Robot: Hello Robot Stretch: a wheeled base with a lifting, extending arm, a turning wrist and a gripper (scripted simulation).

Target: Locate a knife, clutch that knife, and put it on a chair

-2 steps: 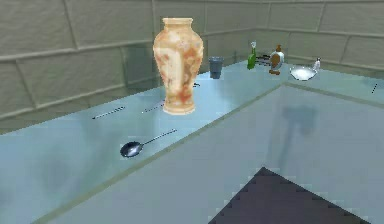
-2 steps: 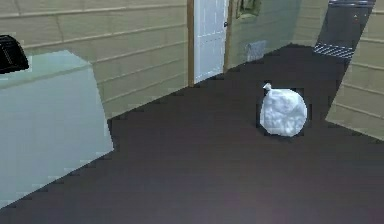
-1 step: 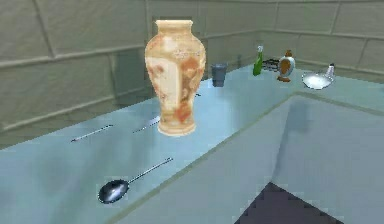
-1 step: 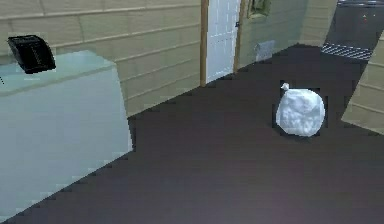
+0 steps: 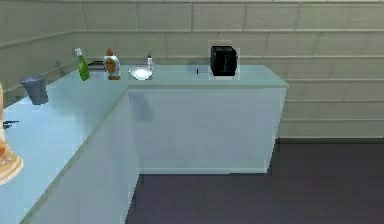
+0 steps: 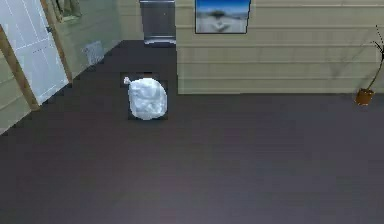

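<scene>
A pale blue L-shaped counter (image 5: 190, 85) runs along the forward view's left and across the back wall. A small dark thin thing (image 5: 10, 124) lies on its left run near the picture's edge; its shape is too small to name. Another small dark mark (image 5: 197, 71) lies on the back run beside a black box-shaped appliance (image 5: 223, 60). Also on the counter are a green bottle (image 5: 83, 65), a brown bottle (image 5: 112, 65), a white bowl (image 5: 142, 73) and a grey-blue cup (image 5: 36, 90).
An orange-and-white object (image 5: 6, 150) stands at the counter's near left. Dark floor (image 6: 230, 160) spreads wide in the arm side view, with a white tied bag (image 6: 146, 98), a white door (image 6: 35, 45), a framed picture (image 6: 222, 14) and a potted plant (image 6: 368, 92).
</scene>
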